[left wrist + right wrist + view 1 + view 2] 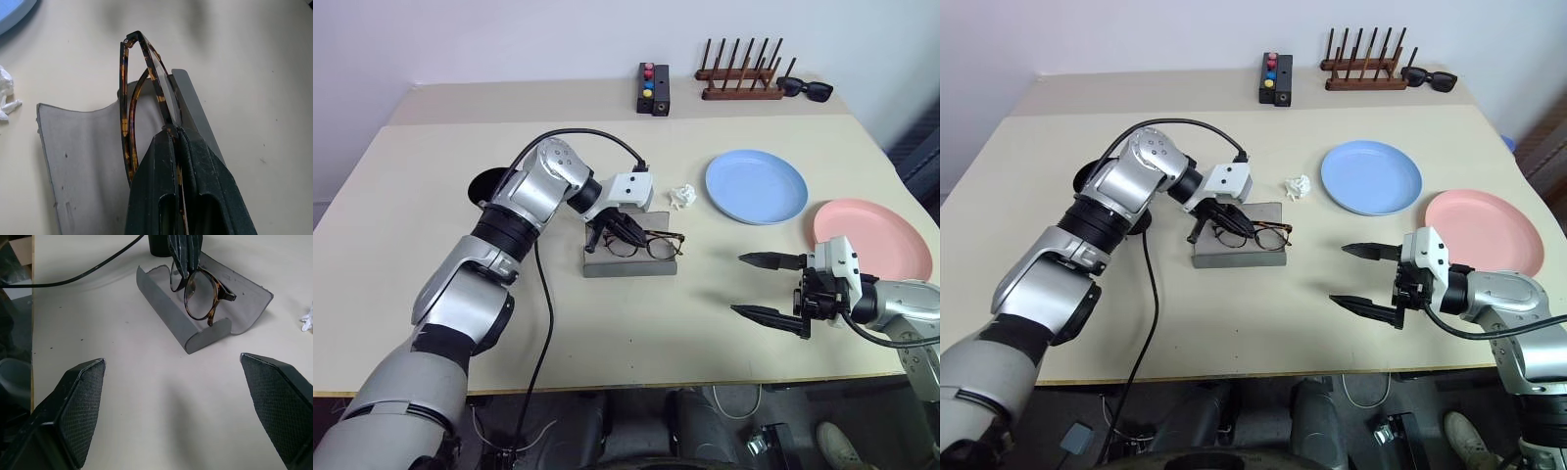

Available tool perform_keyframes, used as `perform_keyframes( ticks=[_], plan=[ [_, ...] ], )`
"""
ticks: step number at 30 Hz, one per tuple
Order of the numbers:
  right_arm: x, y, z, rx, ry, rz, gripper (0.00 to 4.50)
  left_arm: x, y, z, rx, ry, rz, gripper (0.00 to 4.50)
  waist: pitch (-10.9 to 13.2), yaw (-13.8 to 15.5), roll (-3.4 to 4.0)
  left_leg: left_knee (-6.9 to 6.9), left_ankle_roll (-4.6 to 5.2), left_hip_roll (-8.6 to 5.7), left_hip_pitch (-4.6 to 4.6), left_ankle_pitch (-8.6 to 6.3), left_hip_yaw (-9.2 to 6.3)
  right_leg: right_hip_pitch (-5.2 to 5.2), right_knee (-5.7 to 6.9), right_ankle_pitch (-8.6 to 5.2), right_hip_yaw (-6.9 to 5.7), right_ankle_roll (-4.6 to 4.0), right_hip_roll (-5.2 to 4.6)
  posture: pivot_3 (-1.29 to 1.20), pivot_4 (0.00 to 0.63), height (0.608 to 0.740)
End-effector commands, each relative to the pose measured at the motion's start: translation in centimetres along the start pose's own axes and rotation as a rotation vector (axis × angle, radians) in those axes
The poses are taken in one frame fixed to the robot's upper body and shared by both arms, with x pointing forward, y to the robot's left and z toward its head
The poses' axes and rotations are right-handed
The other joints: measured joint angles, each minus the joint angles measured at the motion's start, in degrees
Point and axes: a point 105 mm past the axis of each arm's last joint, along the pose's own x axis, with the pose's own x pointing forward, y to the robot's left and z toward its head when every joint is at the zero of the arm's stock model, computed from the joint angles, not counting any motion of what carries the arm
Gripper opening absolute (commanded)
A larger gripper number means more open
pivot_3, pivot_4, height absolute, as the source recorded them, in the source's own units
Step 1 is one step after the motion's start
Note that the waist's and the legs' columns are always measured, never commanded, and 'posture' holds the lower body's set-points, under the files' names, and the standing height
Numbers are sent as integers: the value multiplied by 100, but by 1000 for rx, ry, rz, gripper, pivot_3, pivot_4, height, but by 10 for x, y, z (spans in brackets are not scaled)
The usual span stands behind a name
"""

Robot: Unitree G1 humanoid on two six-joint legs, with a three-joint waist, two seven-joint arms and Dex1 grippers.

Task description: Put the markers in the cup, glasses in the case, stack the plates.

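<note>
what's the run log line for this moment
left gripper: shut on glasses, over open case | right gripper: open, empty | plates: unstacked

Even, bright indoor light with soft shadows

The table (724, 333) is lit evenly, with no glare; faint, diffuse shadows lie beneath the blue plate (756, 186) at centre right and the open case (215, 333) in the upper half of the right wrist view. The head views are sharp throughout. In the left wrist view, the left gripper (177, 131) at the bottom looks slightly soft, while the glasses (142, 93) stay crisp.
</note>
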Motion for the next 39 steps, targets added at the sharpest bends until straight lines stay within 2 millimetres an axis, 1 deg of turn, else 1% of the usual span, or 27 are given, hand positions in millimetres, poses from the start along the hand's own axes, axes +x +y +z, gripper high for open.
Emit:
perform_keyframes(
  ticks=[1,7,10,13,16,17,23,24,26,29,31,36,39],
  plan=[
    [-1,1,13,-53,-28,-1,4500,-6,3,6,28,-9,23,45,0,-4,0,0,0,0,0,0,0,0,0,0,0,0,0,0,150,740],
    [-1,1,15,-54,-28,-2,4500,-4,-1,2,19,-6,14,45,0,-2,0,0,0,0,0,0,0,0,0,0,0,0,0,0,150,740],
    [-1,0,15,-54,-28,-2,4500,-4,-5,-3,8,3,2,45,0,-4,0,0,0,0,0,0,0,0,0,0,0,0,0,0,150,740],
    [-2,0,15,-54,-27,-2,4500,-2,-9,-5,2,3,-9,45,0,2,0,0,0,1,0,0,0,0,0,0,0,0,0,0,150,740],
    [-1,-1,16,-57,-28,-2,4500,0,-10,-4,0,3,-14,945,0,8,0,0,0,0,0,0,0,0,0,0,0,0,-1,0,150,740],
    [-1,-1,16,-57,-28,-2,4500,0,-11,-4,-1,2,-17,1363,0,4,0,0,0,0,0,0,0,0,0,0,0,0,-1,0,150,740],
    [-2,-1,15,-59,-25,-3,4500,0,-12,1,16,-9,-20,4318,0,1,0,0,0,1,0,0,0,0,0,0,0,0,0,0,150,740],
    [-2,-1,15,-59,-24,-3,4500,0,-12,2,22,-11,-21,4422,0,1,0,0,0,1,0,0,0,0,0,0,0,0,0,0,150,740],
    [-2,-1,15,-58,-24,-5,4500,-2,-8,7,23,-24,-1,4422,0,1,0,0,0,0,0,0,0,0,0,0,0,0,0,0,150,740],
    [-2,-2,15,-59,-24,-8,4500,-9,4,13,27,-39,61,4422,0,3,0,0,0,0,0,0,0,0,0,0,0,0,0,0,150,740],
    [-2,-3,15,-61,-25,-10,4500,-14,15,22,28,-69,119,4422,1,9,-1,1,0,0,0,0,0,0,0,0,0,0,0,0,150,740],
    [-1,-4,14,-63,-29,-13,4500,-31,51,40,-3,-133,336,4422,1,5,-2,1,0,-1,0,0,0,0,0,0,0,0,-1,0,150,740],
    [0,-5,14,-66,-30,-14,4500,-35,70,44,26,-105,473,4422,1,3,-2,0,0,-1,0,0,1,0,0,0,0,0,-1,0,150,740]
  ],
)
